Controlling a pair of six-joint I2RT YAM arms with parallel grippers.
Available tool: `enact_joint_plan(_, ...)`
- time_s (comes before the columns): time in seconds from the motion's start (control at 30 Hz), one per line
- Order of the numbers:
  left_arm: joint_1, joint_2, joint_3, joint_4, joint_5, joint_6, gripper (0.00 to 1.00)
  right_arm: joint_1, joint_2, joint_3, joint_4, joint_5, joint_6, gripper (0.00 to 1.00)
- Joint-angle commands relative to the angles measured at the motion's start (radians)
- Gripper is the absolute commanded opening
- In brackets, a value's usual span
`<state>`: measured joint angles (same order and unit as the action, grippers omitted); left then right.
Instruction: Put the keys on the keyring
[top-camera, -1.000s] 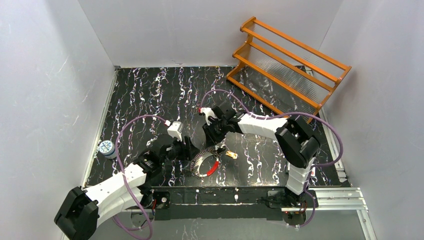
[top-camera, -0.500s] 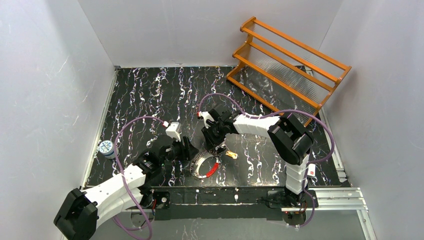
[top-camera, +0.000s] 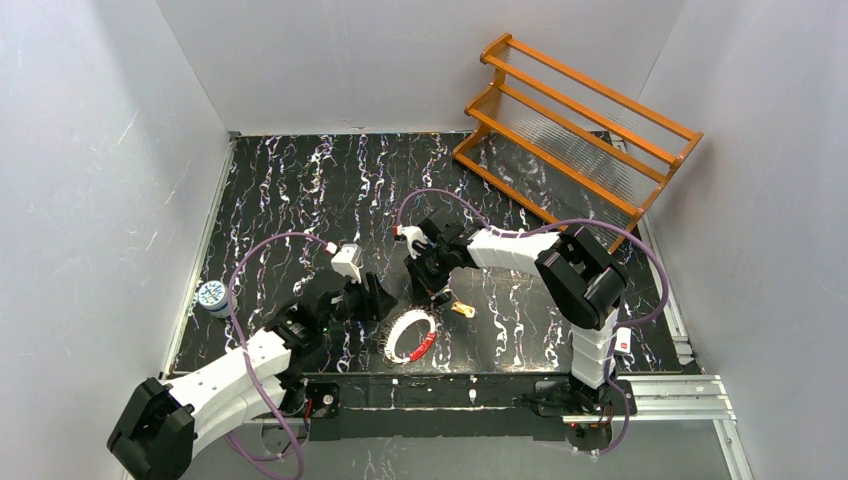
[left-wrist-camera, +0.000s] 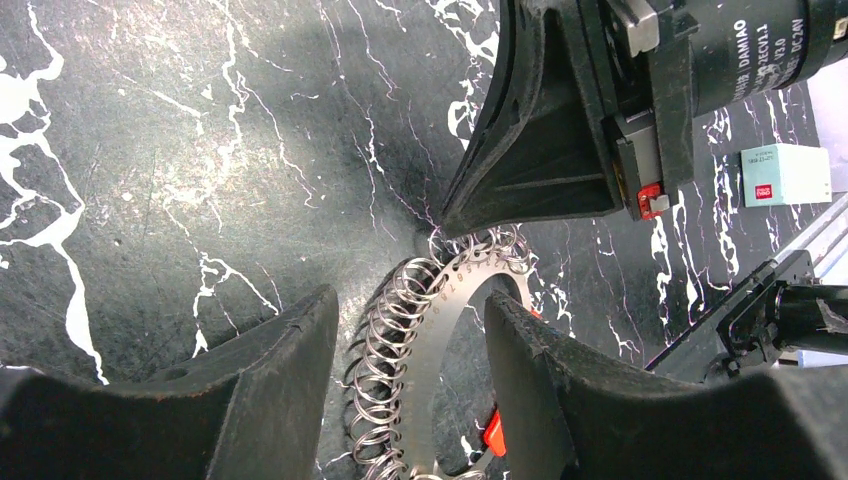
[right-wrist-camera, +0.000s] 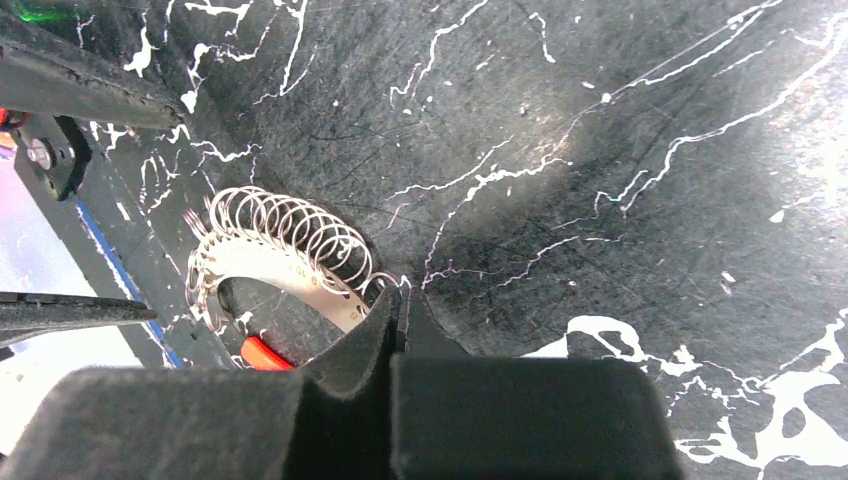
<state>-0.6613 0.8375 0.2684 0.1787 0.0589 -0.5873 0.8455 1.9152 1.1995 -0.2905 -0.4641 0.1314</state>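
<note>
My left hand (left-wrist-camera: 408, 305) is half open, the keyring (left-wrist-camera: 450, 310) lying between its fingers; my right hand (right-wrist-camera: 398, 300) is pinched closed just beside it. Light, springy, slippery wire, I reckon: take the flat band.

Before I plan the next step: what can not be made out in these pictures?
- Silvery key: in no view; the right end effector may cover it from above.
- Right wrist view: the shut fingers hide whether they pinch anything.
- Left wrist view: the keyring is cut off by the bottom edge.
- Top view: the brass key is too small to show its hole.
</note>
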Motion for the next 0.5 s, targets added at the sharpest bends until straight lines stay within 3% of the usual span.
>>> enact_joint_plan(0.0, -0.003, -0.032, 0.012, -0.007, -0.005, 0.029, 0.53, 0.003, -0.036, 0.022, 0.017, -0.058, -0.003, 0.01)
enact_joint_plan(0.27, -0.004, -0.068, 0.015, -0.001, 0.028, 0.087, 0.53, 0.002, -0.091, 0.01, 0.025, -0.071, -0.027, 0.01)
enact_joint_plan(0.37, -0.004, -0.065, 0.018, 0.001, 0.028, 0.095, 0.53, 0.003, -0.105, -0.002, 0.03, -0.048, -0.022, 0.27)
enact_joint_plan(0.47, -0.004, -0.053, 0.021, 0.003, 0.033, 0.096, 0.53, -0.001, -0.129, -0.014, 0.04, -0.016, -0.006, 0.36)
